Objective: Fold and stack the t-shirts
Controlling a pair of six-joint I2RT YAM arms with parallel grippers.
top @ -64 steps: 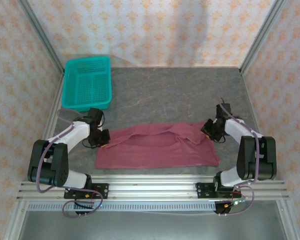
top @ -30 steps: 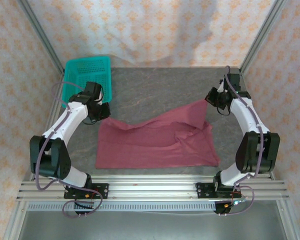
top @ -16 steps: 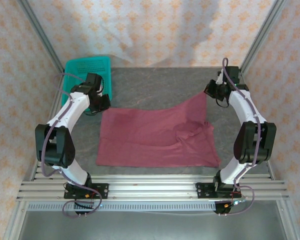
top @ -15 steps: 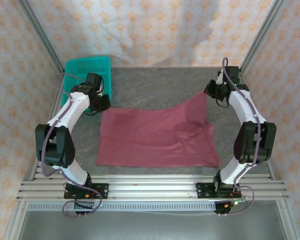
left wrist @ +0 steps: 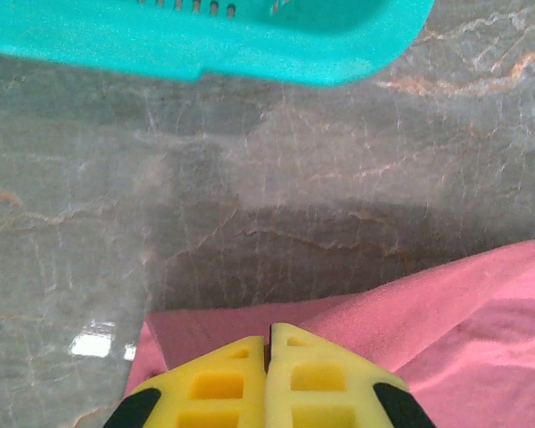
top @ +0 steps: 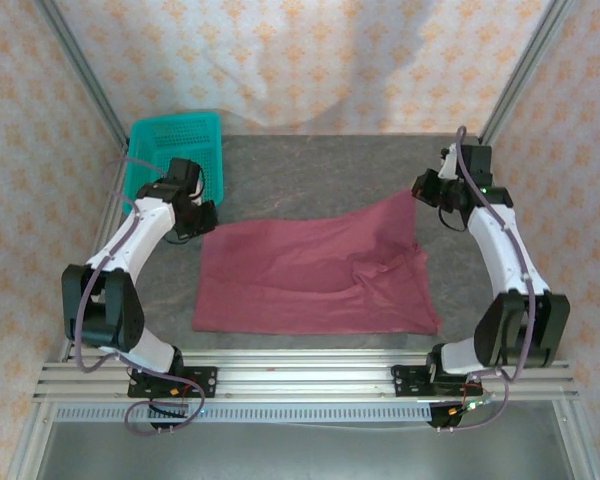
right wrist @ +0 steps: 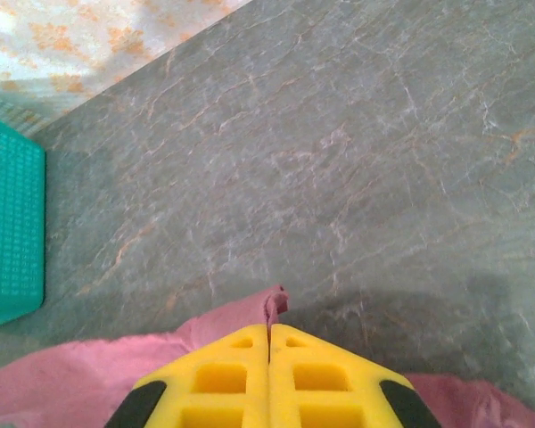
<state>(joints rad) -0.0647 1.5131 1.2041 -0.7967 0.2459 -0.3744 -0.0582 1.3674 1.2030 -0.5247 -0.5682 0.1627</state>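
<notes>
aluminium rail frame [top: 300, 375] at the near table edge carries both arm bases. just beyond it, the maroon cotton t-shirt [top: 310, 285] lies spread on the grey marble-patterned tabletop [top: 320, 175]. its near hem lies flat along the rails, and there is a ridge of wrinkles right of centre. far-left corner: left gripper [top: 204, 220], yellow fingers [left wrist: 223, 383] pressed together, clamped on the t-shirt edge low over the table. far-right corner: right gripper [top: 420, 190], fingers together, pinching a raised peak of cloth; a tip of fabric protrudes past the fingertips. farthest: teal plastic mesh basket [top: 175, 122] at the back-left corner, apart from the t-shirt.
</notes>
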